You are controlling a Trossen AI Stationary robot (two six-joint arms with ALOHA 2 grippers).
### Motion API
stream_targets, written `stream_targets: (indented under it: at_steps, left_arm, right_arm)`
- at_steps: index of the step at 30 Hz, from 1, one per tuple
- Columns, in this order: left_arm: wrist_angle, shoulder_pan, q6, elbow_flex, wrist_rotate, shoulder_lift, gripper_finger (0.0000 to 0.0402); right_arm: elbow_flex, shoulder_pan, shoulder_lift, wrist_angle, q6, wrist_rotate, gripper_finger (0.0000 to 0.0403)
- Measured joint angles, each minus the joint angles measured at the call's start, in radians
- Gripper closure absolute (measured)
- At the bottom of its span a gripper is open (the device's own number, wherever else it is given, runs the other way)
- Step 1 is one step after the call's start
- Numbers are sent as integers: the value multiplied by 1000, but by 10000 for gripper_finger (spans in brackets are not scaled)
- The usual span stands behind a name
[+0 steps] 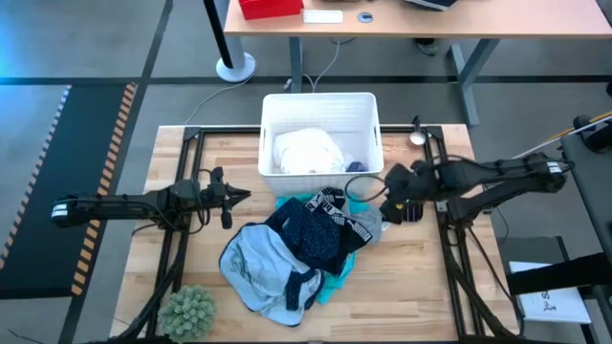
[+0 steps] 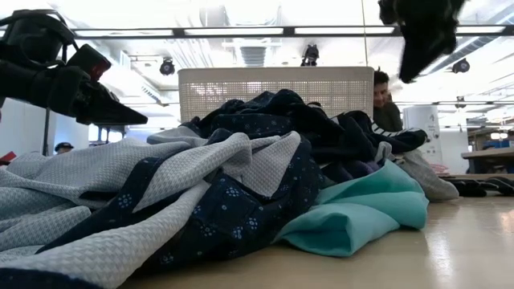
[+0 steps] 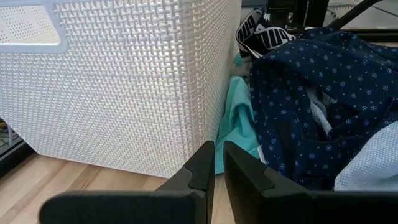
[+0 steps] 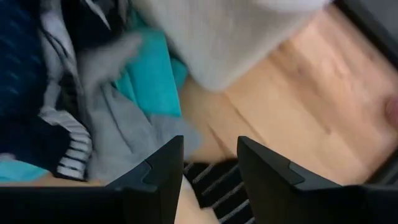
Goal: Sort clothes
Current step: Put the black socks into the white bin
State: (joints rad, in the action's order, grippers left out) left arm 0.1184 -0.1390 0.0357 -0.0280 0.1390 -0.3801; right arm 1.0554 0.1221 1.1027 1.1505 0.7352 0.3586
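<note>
The clothes lie heaped mid-table: a navy patterned piece [image 1: 316,237] on top, light blue [image 1: 256,266], turquoise [image 1: 337,283], a black one with a white lettered waistband [image 1: 337,208] and grey [image 1: 369,225]. A white garment [image 1: 308,151] lies in the white basket [image 1: 365,115]. A dark striped sock [image 4: 208,180] rests flat on the wood at the heap's right. My right gripper [image 4: 210,146] hangs open above that sock, slanting down and holding nothing. My left gripper [image 3: 217,168] is shut and hovers level at the heap's left, beside the basket's near corner.
A fuzzy green ball [image 1: 188,311] sits at the near left corner. The basket stands against the far edge, right behind the heap. Bare wood [image 1: 421,277] shows to the right and near right of the heap. People are in the room beyond the table.
</note>
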Motion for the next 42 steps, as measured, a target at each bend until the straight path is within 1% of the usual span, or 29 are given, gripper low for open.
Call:
stream_targets:
  at_steps: [7,11,14,21,25,28,32,36,39,42]
  left_arm:
    - [0,0,6,0,1,0,380]
    - [2,0,10,0,19,0,380]
    - [1,0,9,0,20,0,380]
    - [3,0,8,0,20,0,380]
    - [13,0,8,0,20,0,380]
    - [13,0,8,0,19,0,380]
    - [14,0,8,0,19,0,380]
    - [14,0,8,0,19,0,380]
    - [14,0,7,0,19,0,380]
    - [17,0,7,0,19,0,380]
  right_arm:
    - [-152,89,-12,-53,195,2,268]
    - [-230,133,-15,-121,266,10,268]
    - [-277,155,-15,-156,310,40,268]
    - [-319,159,-14,-173,375,123,268]
    - [-342,159,-10,-173,383,112,268]
    - [-372,159,-2,-173,378,85,267]
    - [-421,159,16,-211,356,23,251]
    - [-476,159,34,-317,344,-16,222]
    - [-518,159,48,-390,328,-27,199]
    - [-565,159,69,-422,346,-28,180]
